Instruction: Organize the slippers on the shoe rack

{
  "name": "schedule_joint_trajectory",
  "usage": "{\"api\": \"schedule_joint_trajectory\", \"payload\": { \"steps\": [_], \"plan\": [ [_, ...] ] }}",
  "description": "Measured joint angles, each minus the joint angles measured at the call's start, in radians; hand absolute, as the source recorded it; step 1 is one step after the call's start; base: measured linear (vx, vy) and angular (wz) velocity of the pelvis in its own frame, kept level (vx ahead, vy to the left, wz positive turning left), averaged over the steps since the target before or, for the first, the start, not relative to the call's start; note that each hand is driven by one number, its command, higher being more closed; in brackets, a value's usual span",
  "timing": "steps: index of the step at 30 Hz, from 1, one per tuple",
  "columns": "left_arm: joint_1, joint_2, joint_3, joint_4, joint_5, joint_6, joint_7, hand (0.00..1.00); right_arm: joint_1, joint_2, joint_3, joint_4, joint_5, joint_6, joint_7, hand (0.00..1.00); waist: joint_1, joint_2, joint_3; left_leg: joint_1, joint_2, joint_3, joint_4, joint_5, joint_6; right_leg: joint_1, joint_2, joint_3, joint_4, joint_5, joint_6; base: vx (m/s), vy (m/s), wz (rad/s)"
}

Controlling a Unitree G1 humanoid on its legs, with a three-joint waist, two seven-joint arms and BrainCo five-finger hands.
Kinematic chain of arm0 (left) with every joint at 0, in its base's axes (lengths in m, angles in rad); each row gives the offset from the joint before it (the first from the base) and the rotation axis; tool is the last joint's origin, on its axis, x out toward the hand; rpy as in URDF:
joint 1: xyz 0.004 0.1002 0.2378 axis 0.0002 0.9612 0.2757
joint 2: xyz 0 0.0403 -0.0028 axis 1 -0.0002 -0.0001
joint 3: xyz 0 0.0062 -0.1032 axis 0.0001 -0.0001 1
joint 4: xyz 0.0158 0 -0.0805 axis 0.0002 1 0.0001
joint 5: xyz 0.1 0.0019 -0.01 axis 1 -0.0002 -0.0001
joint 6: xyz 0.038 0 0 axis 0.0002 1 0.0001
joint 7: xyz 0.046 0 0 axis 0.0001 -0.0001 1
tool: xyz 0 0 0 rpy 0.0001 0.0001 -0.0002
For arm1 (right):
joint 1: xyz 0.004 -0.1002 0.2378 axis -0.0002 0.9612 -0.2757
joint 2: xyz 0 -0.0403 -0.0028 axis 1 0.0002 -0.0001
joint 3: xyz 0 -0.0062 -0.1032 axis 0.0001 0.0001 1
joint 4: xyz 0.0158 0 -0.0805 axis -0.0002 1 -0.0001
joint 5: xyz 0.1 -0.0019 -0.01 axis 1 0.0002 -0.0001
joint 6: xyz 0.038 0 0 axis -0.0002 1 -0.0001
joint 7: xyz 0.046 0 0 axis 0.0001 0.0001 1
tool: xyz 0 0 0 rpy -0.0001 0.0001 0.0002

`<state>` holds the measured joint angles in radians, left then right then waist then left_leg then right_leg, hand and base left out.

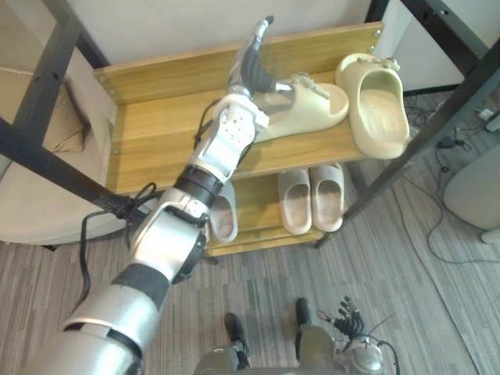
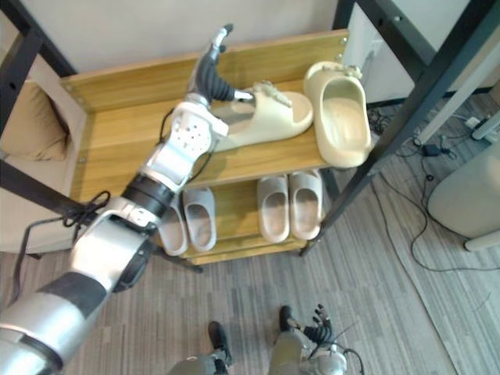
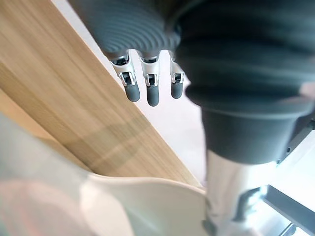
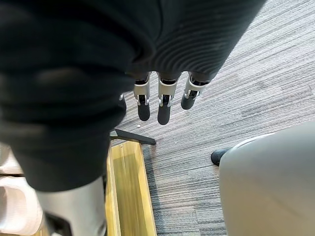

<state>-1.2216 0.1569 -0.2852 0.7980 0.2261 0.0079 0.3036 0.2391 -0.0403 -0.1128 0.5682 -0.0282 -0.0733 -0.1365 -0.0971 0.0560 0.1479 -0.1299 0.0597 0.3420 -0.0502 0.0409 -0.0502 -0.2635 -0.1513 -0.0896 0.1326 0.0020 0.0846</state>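
Cream slipper (image 1: 312, 105) lying on shoe rack (image 1: 156, 133) top shelf, upper centre | left hand (image 1: 251, 69) touching its left end, released, fingers (image 3: 151, 93) pointing straight | second cream slipper (image 1: 380, 105) overhanging shelf edge, upper right | grey slippers (image 1: 312, 199) sitting below, centre | right hand (image 4: 165, 98) hanging slack over floor (image 4: 246, 98), bottom right.

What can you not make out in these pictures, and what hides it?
- Heel of the cream slipper: in the eye views the left hand covers it, so touch or grasp is unclear.
- Grey pair on the lower shelf: in the eye views the left arm covers part of it.
- Cream slipper in the left wrist view: blurred, too close to the camera.
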Motion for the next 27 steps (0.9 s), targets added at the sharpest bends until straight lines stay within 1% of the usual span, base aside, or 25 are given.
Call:
{"api": "schedule_joint_trajectory", "payload": {
  "steps": [6,10,12,16,21,24,25,27],
  "plan": [
    [0.036,0.037,0.034,-0.001,-0.001,0.0,0.004,0.0,0.0,0.0,-0.001,0.006,0.0,-0.001,0.0,0.0,0.002,-0.002,-0.001,0.0,-0.001,-0.013,0.001,0.002,0.002,0.006,-0.001,-0.009,0.0,0.0,0.0,0.0,0.0,0.04],
    [0.074,0.07,0.034,-0.009,-0.007,0.0,0.004,0.0,-0.001,0.0,-0.001,0.015,0.0,-0.014,0.0,0.0,0.003,-0.001,-0.001,0.0,-0.003,-0.026,0.001,0.005,0.005,0.012,-0.004,-0.016,-0.001,0.0,0.0,0.01,-0.002,0.06],
    [0.119,0.086,0.045,-0.041,-0.028,-0.003,0.004,0.0,-0.003,-0.001,-0.002,0.022,-0.001,-0.017,0.0,0.0,0.004,-0.001,-0.001,0.003,-0.004,-0.033,0.001,0.007,0.005,0.019,-0.004,-0.021,-0.003,0.0,0.0,0.01,-0.002,0.08],
    [0.188,0.119,0.061,-0.065,-0.097,-0.008,0.001,0.0,-0.012,-0.002,-0.002,0.047,-0.001,-0.018,0.001,0.0,0.005,-0.001,-0.004,-0.001,-0.006,-0.051,0.0,0.012,0.006,0.026,-0.006,-0.036,-0.011,0.003,0.0,0.01,-0.001,0.11],
    [0.277,0.16,0.087,-0.122,-0.218,-0.045,-0.008,0.0,-0.053,-0.009,-0.003,0.117,-0.004,-0.016,0.001,0.0,0.001,0.001,-0.005,0.007,-0.008,-0.065,0.0,0.014,0.005,0.066,0.0,-0.053,-0.065,0.027,-0.001,0.02,0.001,0.07],
    [0.32,0.184,0.1,-0.153,-0.279,-0.054,-0.029,0.0,-0.066,-0.011,-0.003,0.134,-0.011,-0.014,0.001,0.0,-0.002,0.001,-0.005,0.007,-0.008,-0.077,0.0,0.014,0.004,0.079,0.001,-0.064,-0.081,0.033,-0.001,0.0,0.003,0.08],
    [0.343,0.193,0.103,-0.161,-0.308,-0.066,-0.032,0.0,-0.073,-0.012,-0.003,0.15,-0.011,-0.014,0.001,0.0,-0.001,0.001,-0.006,0.009,-0.008,-0.08,0.0,0.014,0.004,0.087,0.002,-0.068,-0.093,0.036,-0.001,0.0,0.0,0.07],
    [0.38,0.211,0.105,-0.165,-0.352,-0.076,-0.036,0.0,-0.085,-0.016,-0.003,0.167,-0.012,-0.011,0.001,0.0,0.0,0.002,-0.006,0.008,-0.011,-0.081,-0.002,0.015,0.004,0.091,0.003,-0.068,-0.105,0.04,-0.001,0.0,0.0,0.0]
  ]
}}
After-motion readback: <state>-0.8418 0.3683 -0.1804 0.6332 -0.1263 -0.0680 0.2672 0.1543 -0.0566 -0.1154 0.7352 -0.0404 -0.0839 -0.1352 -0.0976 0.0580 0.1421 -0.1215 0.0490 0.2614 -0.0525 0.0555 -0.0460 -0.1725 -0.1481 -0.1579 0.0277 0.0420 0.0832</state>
